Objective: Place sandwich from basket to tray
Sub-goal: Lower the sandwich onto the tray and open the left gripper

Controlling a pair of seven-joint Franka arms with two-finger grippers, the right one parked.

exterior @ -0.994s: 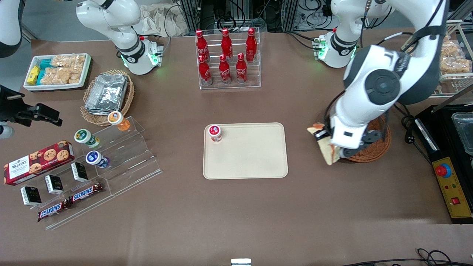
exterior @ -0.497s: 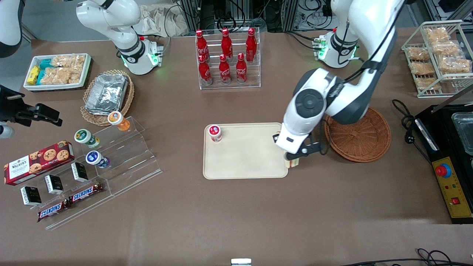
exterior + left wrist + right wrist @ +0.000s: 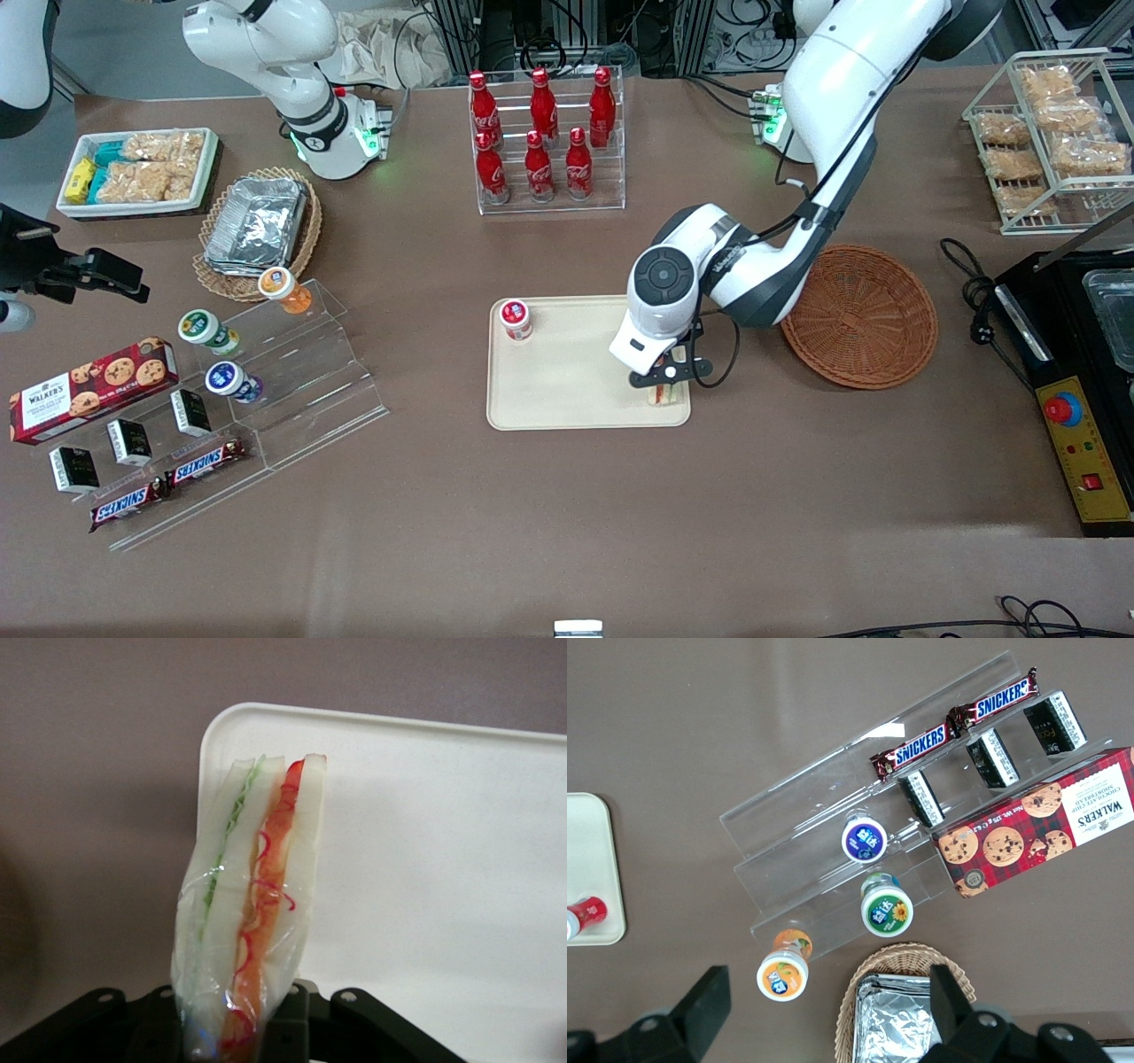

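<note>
Over the tray [image 3: 567,372], at its corner nearest the basket [image 3: 859,316] and the front camera, we see the gripper [image 3: 664,390] with its jaws clamped on the sandwich [image 3: 666,396], which hangs just above the tray. We count one small red-lidded cup [image 3: 515,319] on the tray, six red cola bottles [image 3: 540,133] in a clear rack, and one reddish-brown basket with nothing in it.

From the left wrist, we see the sandwich [image 3: 252,904] end-on, wrapped in clear film: three pale white bread slices, a green line of filling between two and an orange-red band between the others. The black fingers [image 3: 292,1028] pinch its base, with the tray [image 3: 461,859] beneath.

From the right wrist, we count two Snickers bars [image 3: 957,722] and one cookie box [image 3: 1041,828].
</note>
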